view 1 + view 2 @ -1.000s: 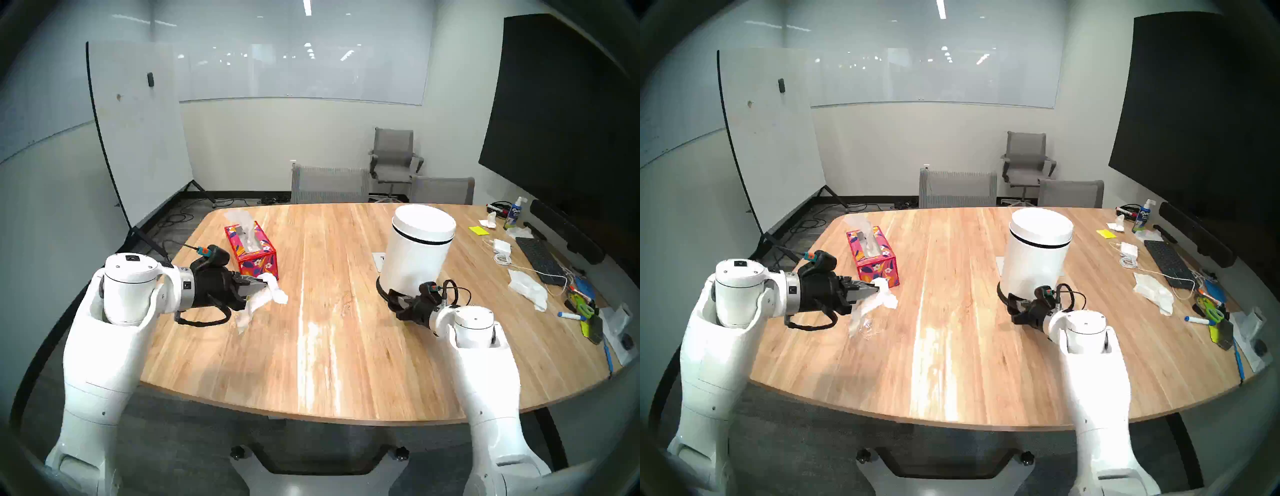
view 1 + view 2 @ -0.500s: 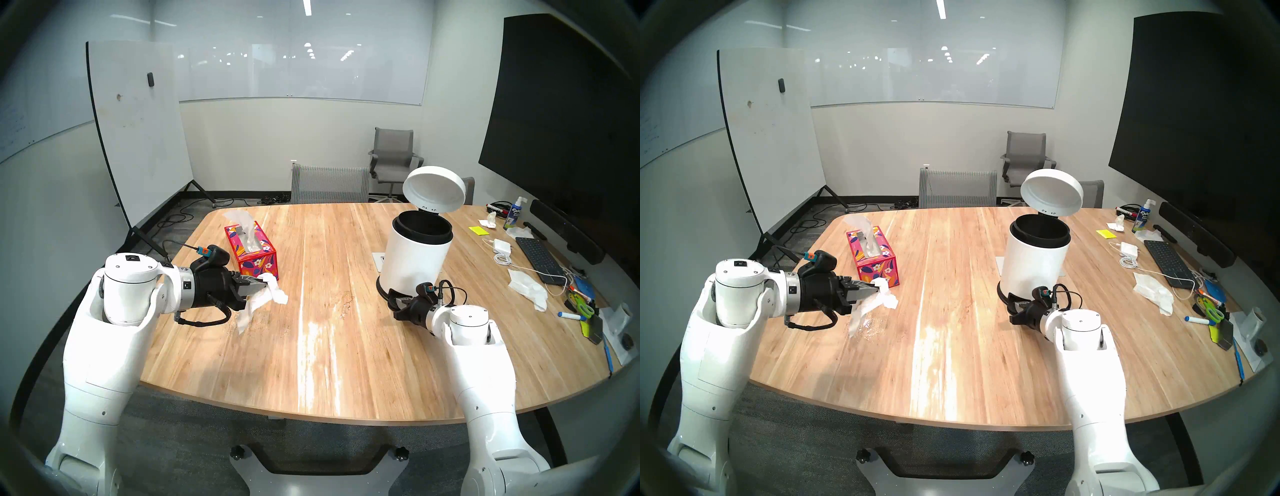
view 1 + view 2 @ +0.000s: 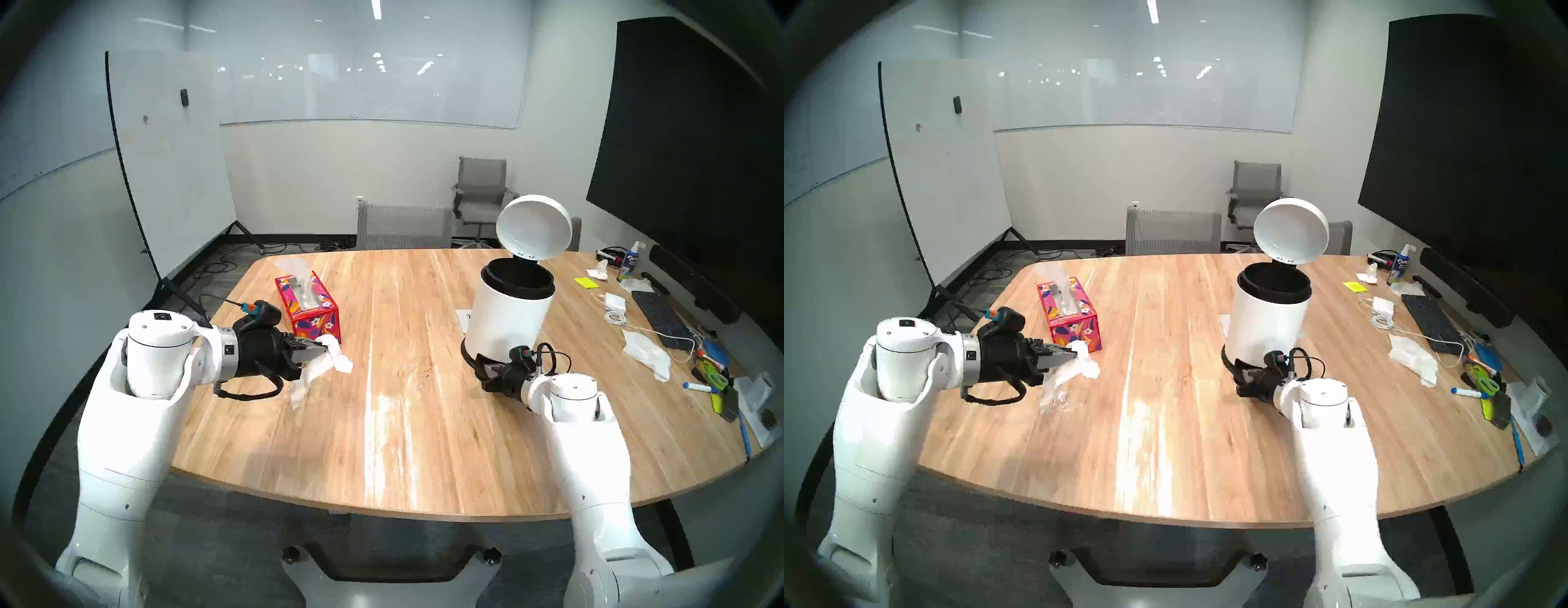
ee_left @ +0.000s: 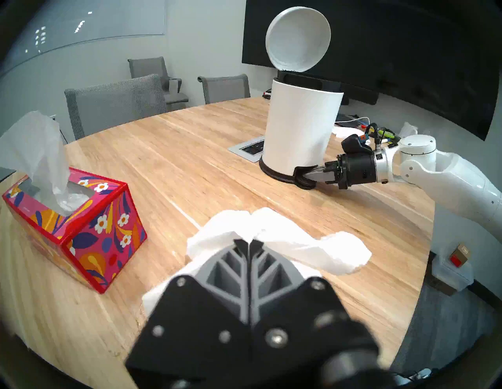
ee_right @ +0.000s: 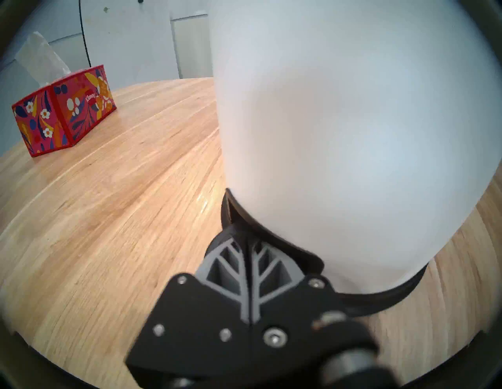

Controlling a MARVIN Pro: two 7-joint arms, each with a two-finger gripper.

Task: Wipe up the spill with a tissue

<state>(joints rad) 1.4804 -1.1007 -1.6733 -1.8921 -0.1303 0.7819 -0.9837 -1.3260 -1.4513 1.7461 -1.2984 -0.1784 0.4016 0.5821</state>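
My left gripper (image 3: 326, 349) is shut on the tissue (image 3: 335, 361), a crumpled white sheet that hangs from the closed fingertips over the table's left side, just in front of the red floral tissue box (image 3: 312, 316). The left wrist view shows the tissue (image 4: 298, 239) bunched around the left gripper (image 4: 248, 241). My right gripper (image 3: 488, 369) is shut with nothing in it. It presses on the black pedal (image 4: 304, 173) of the white bin (image 3: 505, 322), whose lid (image 3: 533, 227) stands open. The spill is out of view.
A heap of rumpled white papers (image 3: 647, 352), a keyboard (image 3: 659, 314), cables, markers and scissors crowd the table's right edge. Grey chairs (image 3: 405, 227) stand behind the far edge. A pale glossy patch of wood grain (image 3: 384, 407) runs down the table's middle.
The bin's lid has swung from closed to fully open as my right gripper pushed down on the pedal. The left arm and the tissue have stayed where they were.
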